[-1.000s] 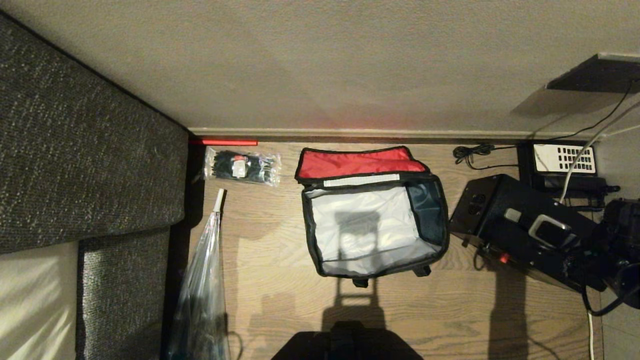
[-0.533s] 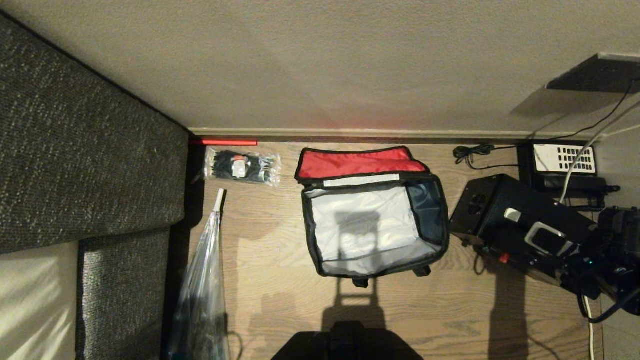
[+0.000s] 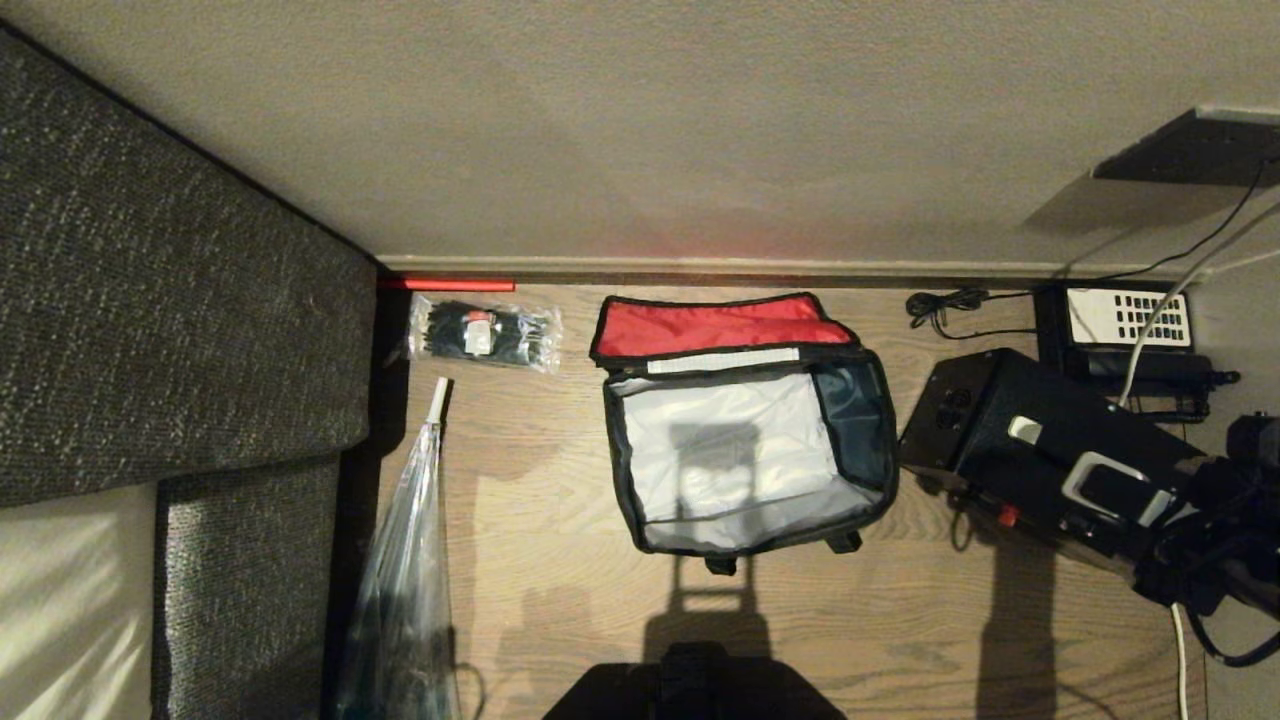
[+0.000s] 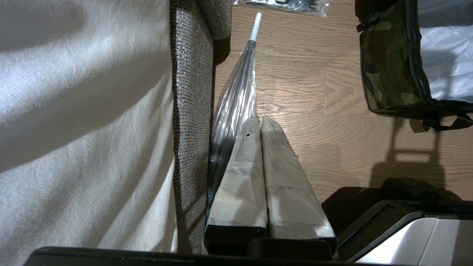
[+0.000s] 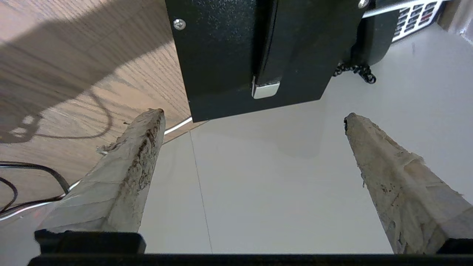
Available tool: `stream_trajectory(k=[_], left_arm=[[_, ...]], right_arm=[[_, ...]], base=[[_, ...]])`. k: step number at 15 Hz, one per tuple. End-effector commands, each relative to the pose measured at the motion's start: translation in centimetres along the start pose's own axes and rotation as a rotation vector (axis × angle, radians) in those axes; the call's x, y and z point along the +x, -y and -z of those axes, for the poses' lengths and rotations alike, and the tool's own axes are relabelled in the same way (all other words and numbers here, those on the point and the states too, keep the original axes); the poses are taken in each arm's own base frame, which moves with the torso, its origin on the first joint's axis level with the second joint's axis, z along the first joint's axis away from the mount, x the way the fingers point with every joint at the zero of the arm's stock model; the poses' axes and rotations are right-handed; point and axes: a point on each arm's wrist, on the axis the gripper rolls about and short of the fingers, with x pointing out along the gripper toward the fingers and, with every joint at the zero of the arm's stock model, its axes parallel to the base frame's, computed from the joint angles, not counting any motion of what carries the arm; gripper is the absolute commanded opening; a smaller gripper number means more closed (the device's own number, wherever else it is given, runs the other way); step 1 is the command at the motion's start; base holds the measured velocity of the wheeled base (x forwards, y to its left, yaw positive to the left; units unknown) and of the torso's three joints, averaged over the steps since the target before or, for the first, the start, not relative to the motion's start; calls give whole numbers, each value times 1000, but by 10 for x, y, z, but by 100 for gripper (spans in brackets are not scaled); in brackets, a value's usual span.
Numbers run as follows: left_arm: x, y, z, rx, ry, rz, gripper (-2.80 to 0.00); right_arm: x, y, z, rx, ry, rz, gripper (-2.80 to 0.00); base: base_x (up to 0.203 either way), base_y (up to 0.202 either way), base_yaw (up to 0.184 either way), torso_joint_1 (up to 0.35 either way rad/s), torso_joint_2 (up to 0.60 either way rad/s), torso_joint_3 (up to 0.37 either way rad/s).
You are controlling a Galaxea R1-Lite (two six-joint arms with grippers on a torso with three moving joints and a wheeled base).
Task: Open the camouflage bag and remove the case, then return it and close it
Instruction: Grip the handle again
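Observation:
The camouflage bag (image 3: 715, 325) lies open in the middle of the wood floor, its red-lined lid folded back toward the wall and its pale grey inside bare. Its camouflage side (image 4: 388, 66) shows in the left wrist view. The black case (image 3: 1010, 440) lies on the floor just right of the bag, with a small red catch (image 3: 1008, 517) on its near edge. My right arm (image 3: 1225, 570) is at the case's right end. The right gripper (image 5: 253, 113) is wide open over pale tile, just short of the case (image 5: 229, 55), holding nothing. My left gripper (image 4: 260, 120) is parked and shut.
A grey sofa (image 3: 170, 330) fills the left side, with a clear folded umbrella (image 3: 405, 560) along it. A clear packet of black items (image 3: 485, 333) lies by the wall. A desk telephone (image 3: 1128, 317) and loose cables (image 3: 940, 305) sit behind the case.
My right arm has drawn back toward the near side at the case's right end, still open. The bag and the case have not moved.

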Motion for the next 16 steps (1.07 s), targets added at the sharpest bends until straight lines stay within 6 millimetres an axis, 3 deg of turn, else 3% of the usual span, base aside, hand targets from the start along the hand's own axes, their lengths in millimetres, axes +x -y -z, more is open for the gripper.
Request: stream_trajectory(k=[1,12,16], left_arm=[[0,0,1,-1,0,-1,-280],[0,0,1,-2,-6,-3,-280],[0,0,1,-1,-5,-3,-280]], right_arm=[[-2,5,-2,2,10,23,0],[-4,8,-2,10,29,36,0],[-4,8,-3,10,28,33,0]], base=[[0,0,0,0,0,0],[0,0,0,0,0,0],[-168,0,0,4,6,3]])
